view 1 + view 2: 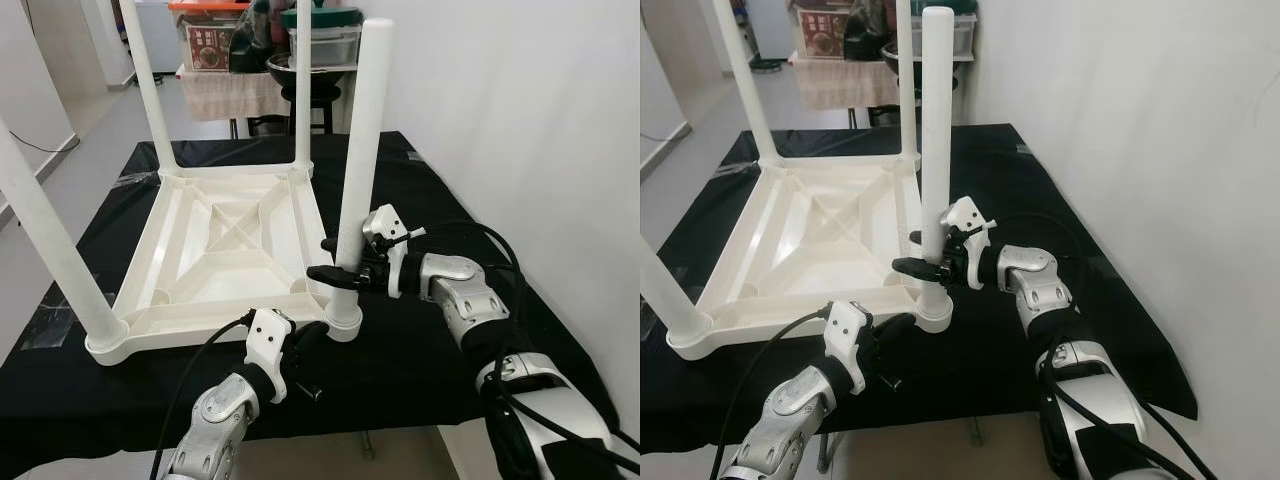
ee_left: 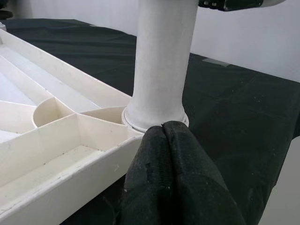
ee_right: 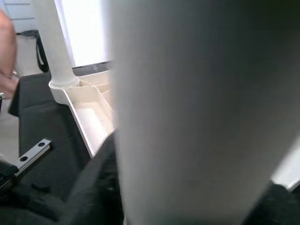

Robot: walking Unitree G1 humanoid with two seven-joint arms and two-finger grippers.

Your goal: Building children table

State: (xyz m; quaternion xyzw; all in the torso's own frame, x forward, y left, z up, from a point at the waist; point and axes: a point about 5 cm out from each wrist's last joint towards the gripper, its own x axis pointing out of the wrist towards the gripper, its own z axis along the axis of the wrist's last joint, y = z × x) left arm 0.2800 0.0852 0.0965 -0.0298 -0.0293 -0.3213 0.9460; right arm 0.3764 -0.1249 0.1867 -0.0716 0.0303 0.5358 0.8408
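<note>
Black cloth carries the upturned tabletop (image 1: 215, 250); the right gripper (image 1: 335, 272) pinches the near leg (image 1: 358, 150) upright, the left gripper (image 1: 310, 345), fingers pressed together, bracing its socket.

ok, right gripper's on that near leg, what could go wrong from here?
1. The right gripper clamps the near leg low down. With most of the leg above the hold, a sideways push could tilt it in its corner socket.
2. The left gripper presses shut against that corner; too much force could slide the upturned table top on the black cloth.
</note>
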